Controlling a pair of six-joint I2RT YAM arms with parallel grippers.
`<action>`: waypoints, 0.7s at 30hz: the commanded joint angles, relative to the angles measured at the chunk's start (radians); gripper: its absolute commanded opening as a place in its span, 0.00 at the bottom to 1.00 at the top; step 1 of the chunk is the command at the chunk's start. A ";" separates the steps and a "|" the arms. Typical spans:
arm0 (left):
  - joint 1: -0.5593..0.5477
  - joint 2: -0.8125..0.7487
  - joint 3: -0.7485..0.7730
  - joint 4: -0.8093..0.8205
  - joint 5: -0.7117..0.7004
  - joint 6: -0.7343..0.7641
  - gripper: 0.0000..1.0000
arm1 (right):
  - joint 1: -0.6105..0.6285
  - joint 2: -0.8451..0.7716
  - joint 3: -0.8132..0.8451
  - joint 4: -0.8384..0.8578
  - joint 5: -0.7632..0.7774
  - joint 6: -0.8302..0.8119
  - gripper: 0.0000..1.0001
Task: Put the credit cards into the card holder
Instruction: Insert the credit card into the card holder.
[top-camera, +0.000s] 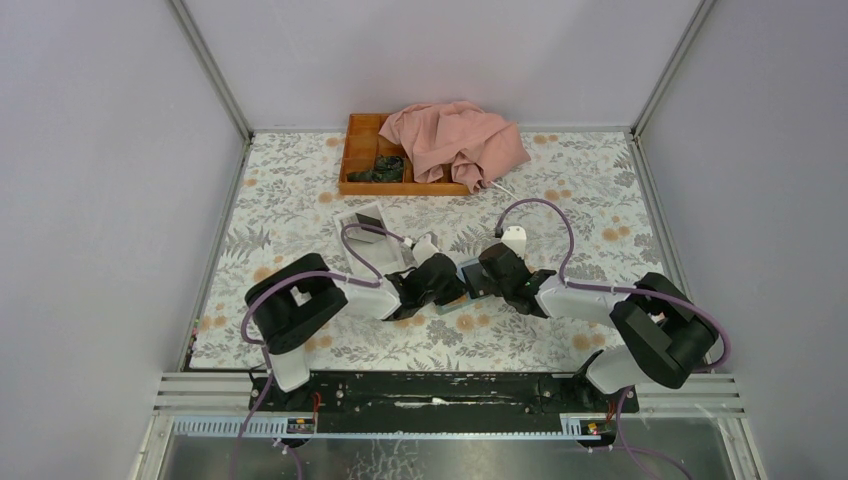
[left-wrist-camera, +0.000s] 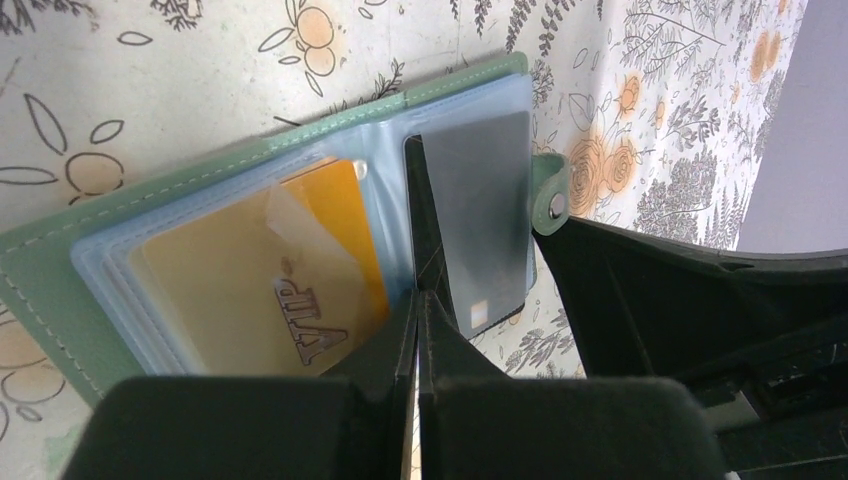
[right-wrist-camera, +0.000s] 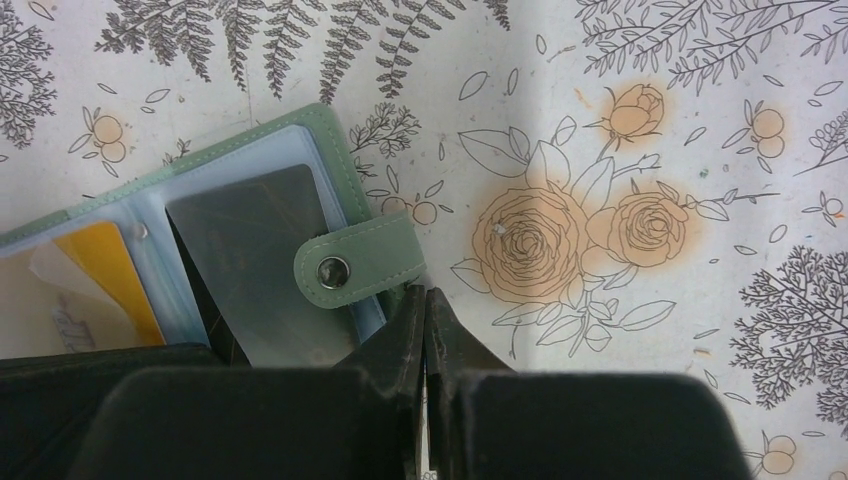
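Note:
The card holder (left-wrist-camera: 60, 270) lies open on the flowered cloth, grey-green outside with pale blue sleeves. An orange credit card (left-wrist-camera: 300, 250) marked VIP sits in its left half. A grey credit card (left-wrist-camera: 475, 210) lies on the right half; I cannot tell whether it is inside a sleeve. My left gripper (left-wrist-camera: 418, 297) is shut, its tips at the holder's middle fold. My right gripper (right-wrist-camera: 427, 293) is shut with nothing in it, beside the snap tab (right-wrist-camera: 350, 265) at the edge of the holder (right-wrist-camera: 325, 130). From above, both grippers (top-camera: 458, 285) (top-camera: 482, 283) meet over the holder (top-camera: 470, 290).
An orange wooden tray (top-camera: 358, 150) stands at the back, half covered by a pink cloth (top-camera: 455, 140). A white open box (top-camera: 362, 228) lies just behind my left gripper. The right gripper's black body (left-wrist-camera: 700, 300) fills the right of the left wrist view.

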 joint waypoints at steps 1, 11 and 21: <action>-0.015 -0.058 -0.012 -0.029 -0.046 0.026 0.00 | 0.002 0.022 -0.004 0.033 -0.039 0.027 0.00; -0.015 -0.131 -0.038 -0.004 -0.076 0.077 0.05 | 0.002 0.037 0.000 0.034 -0.045 0.031 0.00; -0.025 -0.123 -0.021 -0.120 -0.105 0.126 0.00 | 0.002 0.035 0.003 0.033 -0.047 0.028 0.00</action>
